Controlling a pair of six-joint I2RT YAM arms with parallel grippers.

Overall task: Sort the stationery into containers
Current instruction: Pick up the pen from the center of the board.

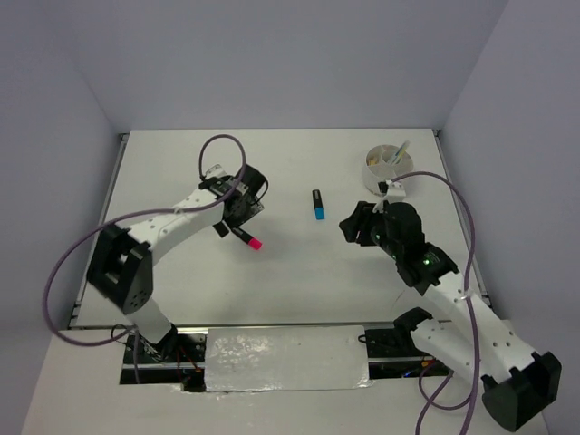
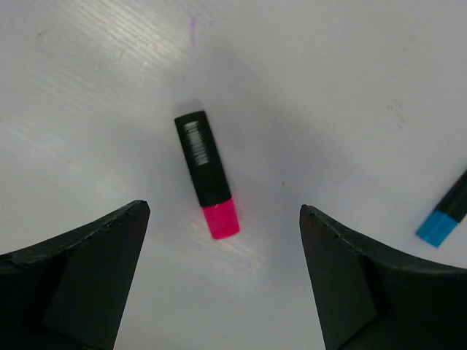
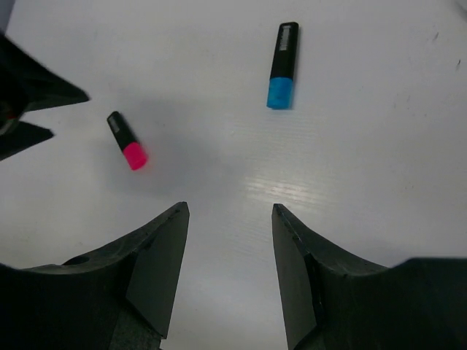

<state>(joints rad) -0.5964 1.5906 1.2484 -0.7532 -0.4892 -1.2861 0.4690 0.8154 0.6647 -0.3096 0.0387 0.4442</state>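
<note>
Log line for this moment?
left pincer: open over pink highlighter, ungripped | right pincer: open, empty | blue highlighter: on table | bowl: partly filled

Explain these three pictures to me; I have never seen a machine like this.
These are two robot arms bolted at the near edge of a table. The wide picture looks down from above: left arm on the left, right arm on the right. The other two come from a camera on each wrist, so the dark wedges at the bottom are that arm's own jaws. A pink highlighter and a blue highlighter lie on the table. A white bowl at the far right holds a few items. Both pairs of jaws stand open, holding nothing; the left jaws point at the pink highlighter.
</note>
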